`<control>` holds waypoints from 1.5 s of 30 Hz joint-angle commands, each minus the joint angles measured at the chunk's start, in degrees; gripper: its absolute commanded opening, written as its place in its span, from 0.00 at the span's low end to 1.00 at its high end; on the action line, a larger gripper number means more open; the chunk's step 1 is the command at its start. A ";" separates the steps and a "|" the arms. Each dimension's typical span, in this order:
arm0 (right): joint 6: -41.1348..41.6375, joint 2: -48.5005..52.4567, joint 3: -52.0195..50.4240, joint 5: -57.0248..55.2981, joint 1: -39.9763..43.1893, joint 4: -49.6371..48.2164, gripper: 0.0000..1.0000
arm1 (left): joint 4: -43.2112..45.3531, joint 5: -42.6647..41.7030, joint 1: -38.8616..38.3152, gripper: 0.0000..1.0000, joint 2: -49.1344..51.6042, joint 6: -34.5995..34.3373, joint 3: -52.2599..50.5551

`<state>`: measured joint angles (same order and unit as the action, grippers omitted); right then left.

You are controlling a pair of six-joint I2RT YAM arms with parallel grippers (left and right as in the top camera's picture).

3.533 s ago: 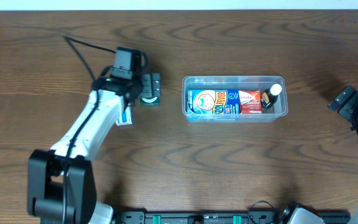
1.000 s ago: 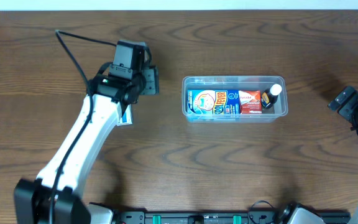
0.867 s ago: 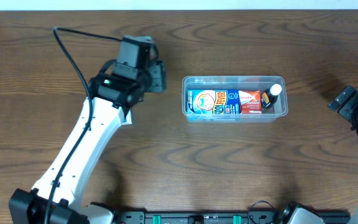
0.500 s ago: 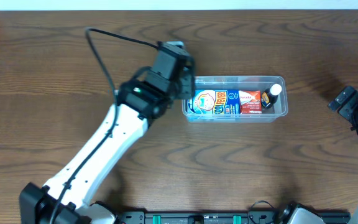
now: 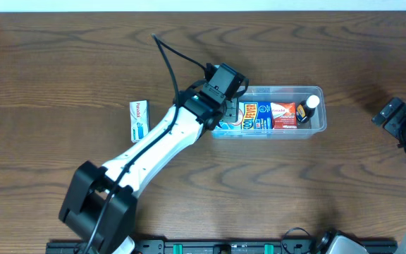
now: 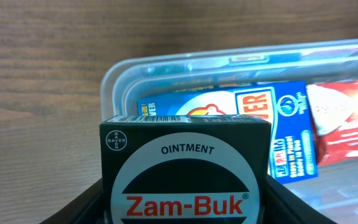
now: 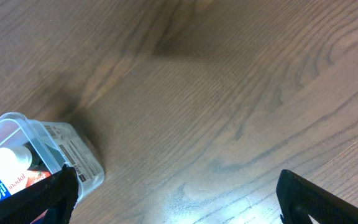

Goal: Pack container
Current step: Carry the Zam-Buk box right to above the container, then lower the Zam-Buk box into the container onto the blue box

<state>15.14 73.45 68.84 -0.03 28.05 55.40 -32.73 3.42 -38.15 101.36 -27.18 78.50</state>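
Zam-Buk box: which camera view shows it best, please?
Left wrist view: the Zam-Buk box fills the foreground, label readable. Overhead, the left arm hides it. The right wrist view shows only a corner of the container.

Clear, glossy plastic container [image 5: 287,87]; matt printed cardboard Zam-Buk ointment box [image 6: 185,168]; dark, grained wooden table [image 5: 294,183], faintly shiny.

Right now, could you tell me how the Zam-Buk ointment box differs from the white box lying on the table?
The Zam-Buk ointment box is dark with a white circle, while the white box is pale with blue print. The first is clamped in the left gripper at the left end of the clear container. The second lies loose on the table, well left of it. Both are small cartons.
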 commanded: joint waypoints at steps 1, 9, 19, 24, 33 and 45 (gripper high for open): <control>0.92 0.07 0.81 -0.59 0.48 -0.09 0.99 | 0.26 1.36 0.07 0.46 1.22 -0.57 1.14; 0.92 0.07 0.81 -0.59 0.48 -0.09 0.99 | 1.16 1.36 0.07 0.47 3.06 -0.57 1.14; 0.92 0.07 0.81 -0.59 0.48 -0.09 0.99 | 3.06 1.36 -0.81 0.47 5.11 -0.57 1.14; 0.92 0.07 0.79 -0.59 0.48 -0.09 0.99 | 3.74 1.36 -0.83 0.47 5.86 -0.59 1.14; 0.92 0.07 0.79 -0.59 0.48 -0.09 0.99 | 3.69 1.38 -0.83 0.65 5.86 -0.57 1.14; 0.92 0.07 0.81 -0.59 0.48 -0.09 0.99 | 3.34 1.38 -0.83 0.69 5.86 -0.55 1.14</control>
<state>15.14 73.45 68.84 -0.03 28.05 55.40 -29.10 3.42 -39.03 106.52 -27.24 78.50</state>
